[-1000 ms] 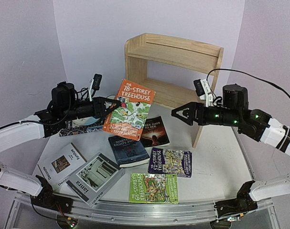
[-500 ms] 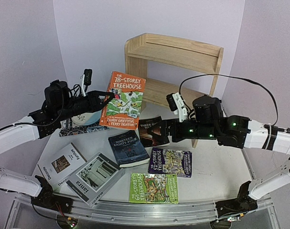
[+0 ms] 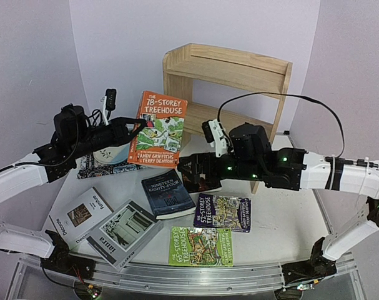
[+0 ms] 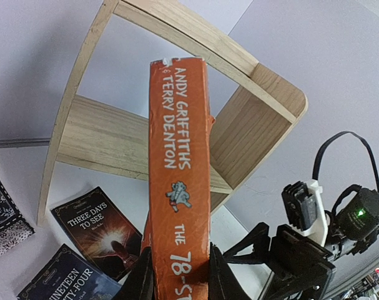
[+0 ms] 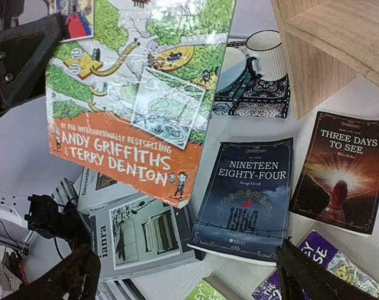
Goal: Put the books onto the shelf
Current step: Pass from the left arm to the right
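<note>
the left pincer (image 3: pixel 138 126) is clenched across the spine edge of the orange treehouse book (image 3: pixel 157 128). it holds the book off the tabletop (image 3: pixel 283 212), upright, long axis standing, cover facing near. the shelf (image 3: pixel 239 69) lies just behind it, to the far right, so the book would have to go that way. the right pincer (image 3: pixel 188 170) gapes wide with nothing in it, low by the book's bottom right corner, over the black book (image 5: pixel 339 169). counted: seven books, one aloft and six flat on the tabletop, none shelved yet; one shelf, two tiers; two pincers.
</note>
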### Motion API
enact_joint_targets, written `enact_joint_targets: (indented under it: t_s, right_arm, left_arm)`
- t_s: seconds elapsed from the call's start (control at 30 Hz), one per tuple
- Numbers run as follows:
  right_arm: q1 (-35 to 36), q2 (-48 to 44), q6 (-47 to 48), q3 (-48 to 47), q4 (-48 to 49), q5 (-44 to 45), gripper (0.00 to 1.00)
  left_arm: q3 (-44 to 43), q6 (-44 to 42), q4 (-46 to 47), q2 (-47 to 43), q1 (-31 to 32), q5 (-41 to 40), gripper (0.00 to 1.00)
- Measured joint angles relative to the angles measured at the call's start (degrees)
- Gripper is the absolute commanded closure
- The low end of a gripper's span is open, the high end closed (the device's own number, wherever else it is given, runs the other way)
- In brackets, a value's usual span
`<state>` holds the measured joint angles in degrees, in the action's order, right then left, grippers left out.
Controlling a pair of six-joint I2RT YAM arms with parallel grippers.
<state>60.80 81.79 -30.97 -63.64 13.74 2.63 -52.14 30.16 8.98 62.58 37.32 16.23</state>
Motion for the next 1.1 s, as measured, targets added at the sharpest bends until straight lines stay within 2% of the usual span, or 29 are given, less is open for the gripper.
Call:
enact_joint_targets:
  t_s: [0.2, 0.4, 0.6, 0.77, 1.0, 1.1]
  right_arm:
    - [0.0, 1.7, -0.6, -0.5, 1.9, -0.2, 0.02]
    - [0.0, 1.7, -1.5, -3.6, 3.2, -1.0, 0.02]
    - [-2.1, 1.7, -5.5, -4.5, 5.7, -6.0, 0.02]
    - [-6.2, 2.0, -11.7, -2.8, 13.4, -14.4, 0.02]
    - [-7.1, 4.3, -19.1, -0.5, 27.6, -22.6, 0.02]
    - [-7.1, 6.1, -22.5, -0.5, 33.6, -25.4, 0.10]
  left_arm:
    - [0.0, 1.6, 0.1, -1.0, 0.0, 2.7, 1.00]
    - [-0.1, 3.8, 0.0, -1.0, 0.0, 9.2, 1.00]
    - [-2.6, 7.1, 0.3, -1.0, 0.0, 15.4, 1.00]
    - [-4.5, 10.6, 2.4, -1.0, -0.1, 18.6, 1.00]
    - [-4.5, 17.3, 8.0, -0.7, -0.4, 20.9, 1.00]
    - [-4.5, 20.0, 10.9, -0.1, -0.4, 21.8, 1.00]
